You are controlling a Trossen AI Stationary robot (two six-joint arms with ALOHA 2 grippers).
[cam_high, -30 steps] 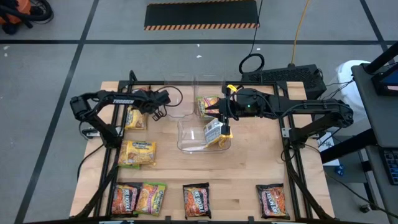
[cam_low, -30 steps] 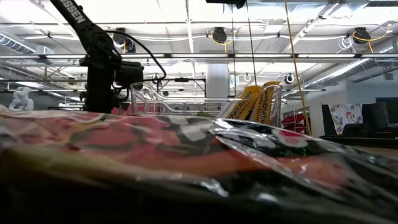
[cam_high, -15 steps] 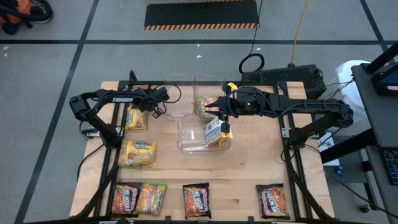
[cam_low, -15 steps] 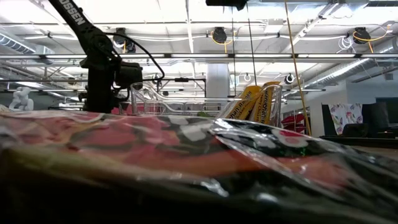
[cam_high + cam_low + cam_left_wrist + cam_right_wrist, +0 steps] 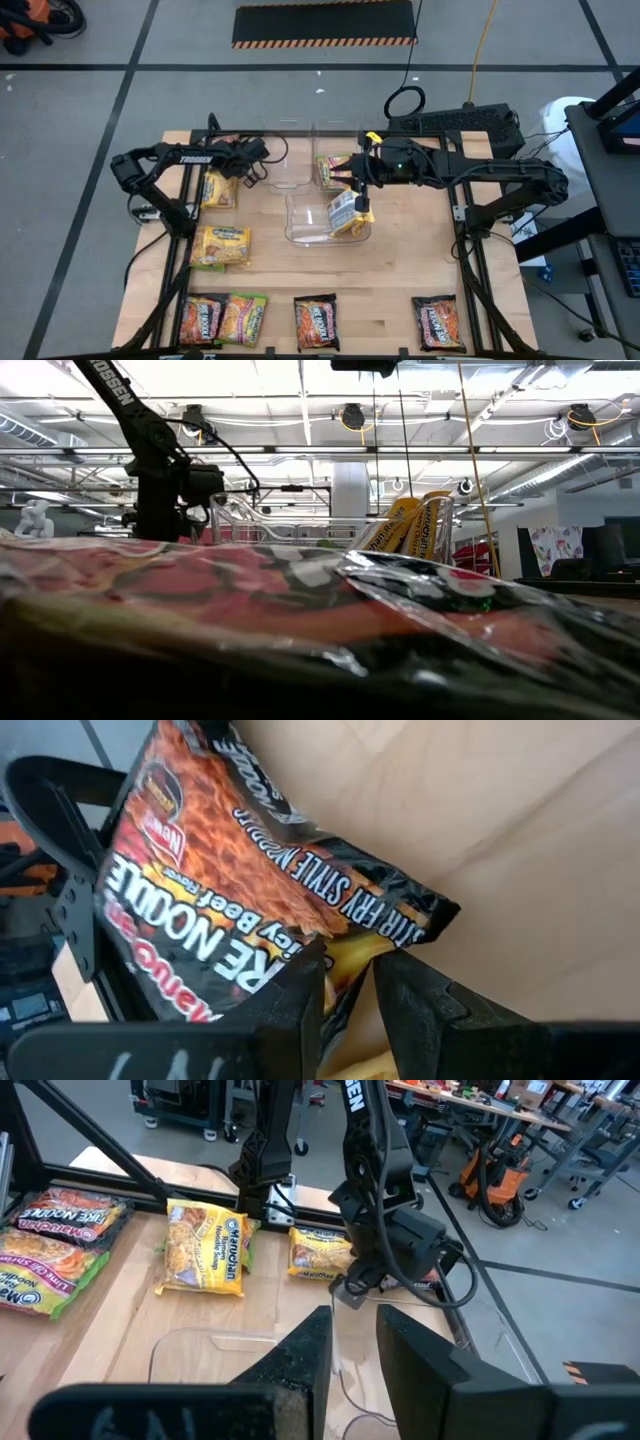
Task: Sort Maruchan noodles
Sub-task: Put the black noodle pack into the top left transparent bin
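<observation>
High view: wooden table [image 5: 400, 270] with 2 arms. The right gripper [image 5: 357, 192] hangs over a clear bin [image 5: 300, 225], its fingers [image 5: 300, 1365] a narrow gap apart with nothing visibly between them; 1 yellow packet [image 5: 345, 212] leans inside the bin. The left gripper [image 5: 250, 170] hovers near the far-left edge, just beside a yellow packet [image 5: 218, 189], fingers [image 5: 420, 1000] released. 4 Maruchan noodles packets [image 5: 318, 322] line the near edge.
</observation>
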